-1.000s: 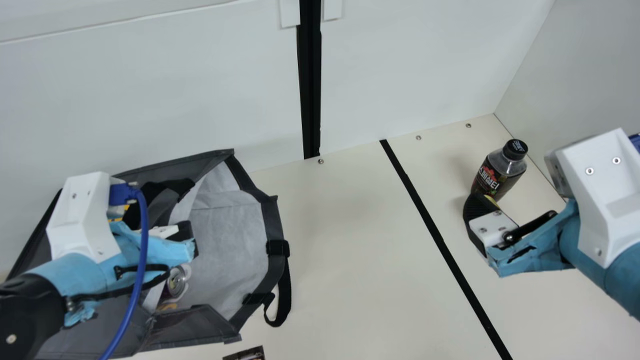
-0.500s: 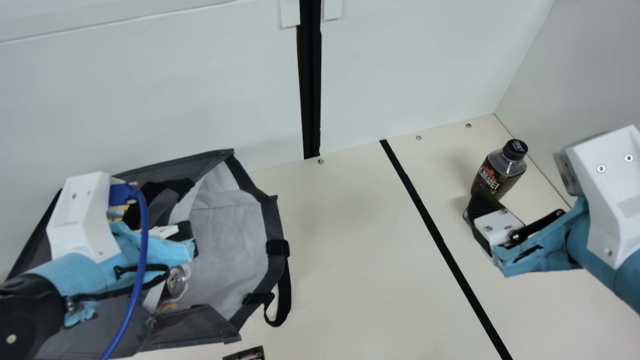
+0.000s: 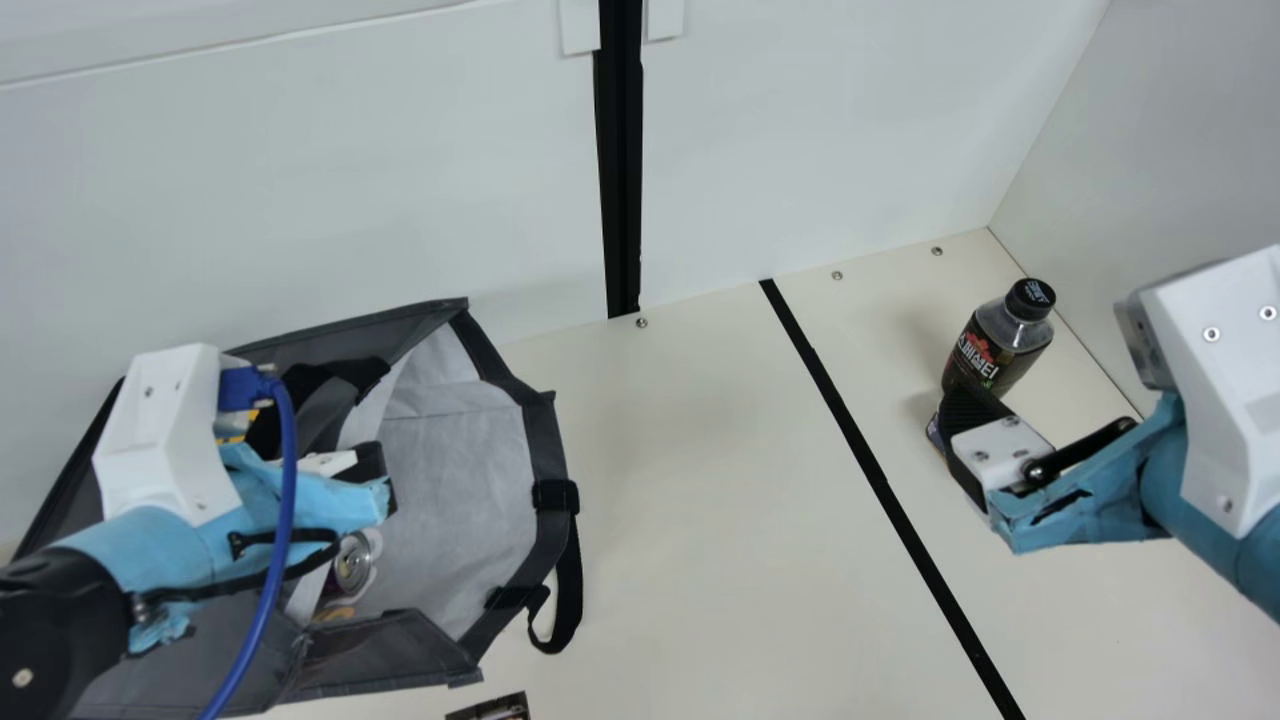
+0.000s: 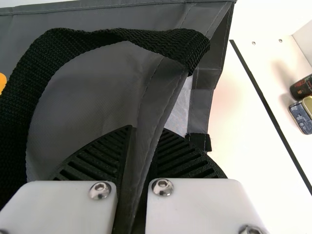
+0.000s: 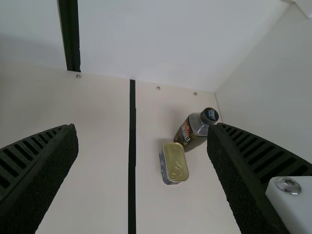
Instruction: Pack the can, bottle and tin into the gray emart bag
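The left gripper [image 3: 330,463] pinches the upper edge of the gray emart bag [image 3: 460,490] between its ribbed fingers, while the can [image 3: 352,562] lies inside the open bag. Across the cream surface [image 3: 700,500], the right gripper [image 3: 970,405], its fingers spread wide with nothing between them, hangs near the bottle [image 3: 1002,345], which stands close to the side wall [image 3: 1150,160] with the tin [image 5: 175,163] just beside it.

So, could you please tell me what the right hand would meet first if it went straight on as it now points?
Probably the tin, ahead of the open right hand; depth is unclear, so it might touch the bottle or table first.
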You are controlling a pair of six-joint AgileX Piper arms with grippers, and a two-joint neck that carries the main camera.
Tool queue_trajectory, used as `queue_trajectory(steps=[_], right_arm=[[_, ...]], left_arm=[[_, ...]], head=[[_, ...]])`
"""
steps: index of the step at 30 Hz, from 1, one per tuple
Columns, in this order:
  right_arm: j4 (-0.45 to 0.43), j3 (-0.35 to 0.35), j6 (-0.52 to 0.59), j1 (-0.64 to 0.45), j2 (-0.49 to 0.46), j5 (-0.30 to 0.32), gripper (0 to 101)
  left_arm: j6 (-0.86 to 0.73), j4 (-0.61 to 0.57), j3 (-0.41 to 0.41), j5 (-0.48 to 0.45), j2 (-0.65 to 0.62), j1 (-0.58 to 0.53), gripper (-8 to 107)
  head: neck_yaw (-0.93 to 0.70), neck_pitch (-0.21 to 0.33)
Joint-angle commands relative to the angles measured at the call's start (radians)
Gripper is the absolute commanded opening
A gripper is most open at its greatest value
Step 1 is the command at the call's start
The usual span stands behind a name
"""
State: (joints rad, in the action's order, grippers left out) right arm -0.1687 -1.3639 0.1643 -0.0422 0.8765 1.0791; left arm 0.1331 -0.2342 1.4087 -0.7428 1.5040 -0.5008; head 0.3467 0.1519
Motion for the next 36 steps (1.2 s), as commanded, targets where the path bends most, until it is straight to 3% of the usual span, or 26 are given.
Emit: queue_trajectory(steps=[1,23,36], right_arm=[[-0.002,0.000,-0.001,0.001,0.000,0.000,91],[-0.036,0.012,-0.007,-0.049,0.053,-0.026,91],[-0.004,0.026,0.032,-0.122,0.115,-0.059,91]], left_arm=[[0.000,0.000,0.000,0.000,0.000,0.000,10],[0.000,0.000,0.000,0.000,0.000,0.000,10],[0.000,0.000,0.000,0.000,0.000,0.000,10]], head=[[0.002,0.023],[0.002,0.023],[0.002,0.023]])
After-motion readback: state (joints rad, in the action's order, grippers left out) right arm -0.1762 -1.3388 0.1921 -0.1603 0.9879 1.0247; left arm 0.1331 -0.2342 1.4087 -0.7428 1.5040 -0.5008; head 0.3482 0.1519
